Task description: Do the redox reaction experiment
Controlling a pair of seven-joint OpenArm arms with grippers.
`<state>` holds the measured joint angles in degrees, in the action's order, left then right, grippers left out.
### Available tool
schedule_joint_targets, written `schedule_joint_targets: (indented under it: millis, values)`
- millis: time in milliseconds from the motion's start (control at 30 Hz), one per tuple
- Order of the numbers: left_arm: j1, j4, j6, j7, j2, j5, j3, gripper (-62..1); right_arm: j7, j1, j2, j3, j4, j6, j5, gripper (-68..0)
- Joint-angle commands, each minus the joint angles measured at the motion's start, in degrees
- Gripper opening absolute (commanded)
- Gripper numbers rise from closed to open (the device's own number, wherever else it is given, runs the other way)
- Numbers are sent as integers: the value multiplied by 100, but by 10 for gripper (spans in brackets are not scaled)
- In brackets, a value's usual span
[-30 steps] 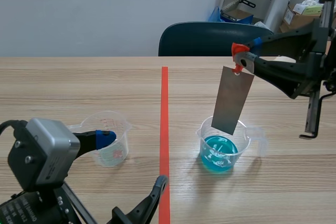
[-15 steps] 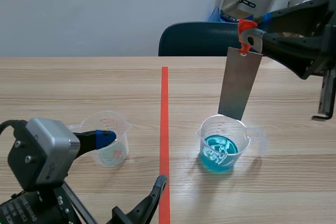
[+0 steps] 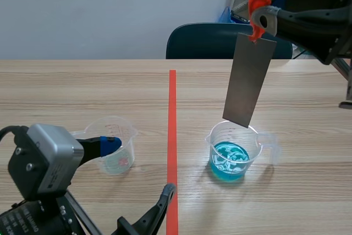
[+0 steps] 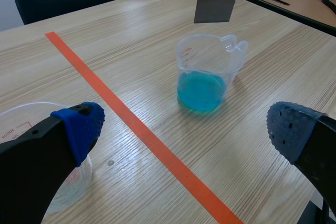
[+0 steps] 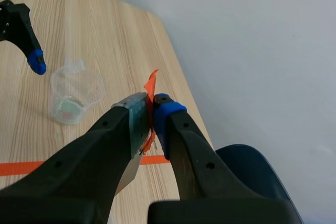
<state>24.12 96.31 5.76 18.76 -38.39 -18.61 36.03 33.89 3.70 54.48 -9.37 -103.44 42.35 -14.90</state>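
Hanging from the right gripper [image 3: 258, 19], the metal strip [image 3: 248, 80] is in the air over the bench's right half. It is slightly tilted, with its lower edge just above the rim of the blue-solution beaker [image 3: 234, 152] and clear of the liquid. The gripper's fingers pinch the strip's top end at the orange tab [image 3: 254, 12]. The right wrist view agrees: pads pressed on metal and tab.

My read: the top-end hold leaves nearly the whole length free to dip and keeps the pads dry. Holding it over the beaker mouth means any drip lands in the beaker, not on the wood.

The beaker stands upright, right of the tape line [image 3: 172, 136], nearer the near edge than the far one, handle toward the right edge. Liquid fills only the bottom part, so just the strip's lower end can get wet. I can't tell whether the strip surface shows any coating.

Left gripper [image 4: 184, 129] is low at the near-left corner, fingers spread wide, holding nothing. One pad [image 4: 79, 124] is just beside the clear beaker [image 3: 113, 147], which stands left of the tape line; pale liquid visible in its bottom. It looks like a standby pose, out of the strip's way.

Chair [image 3: 209, 41] stands behind the far edge, not involved.

Risk: the strip may pivot on that single pinch point and clip the rim.
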Motion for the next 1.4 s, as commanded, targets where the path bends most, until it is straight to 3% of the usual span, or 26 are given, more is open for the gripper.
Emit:
schedule_joint_targets:
  millis: [0, 1367]
  values:
    - [15, 50, -35, 116, 44, 4, 26, 14, -17, -50, 98, 81, -111, 37, -173, -667]
    - [15, 50, -35, 118, 44, 4, 26, 14, -181, -50, 120, 81, -162, 37, -247, -667]
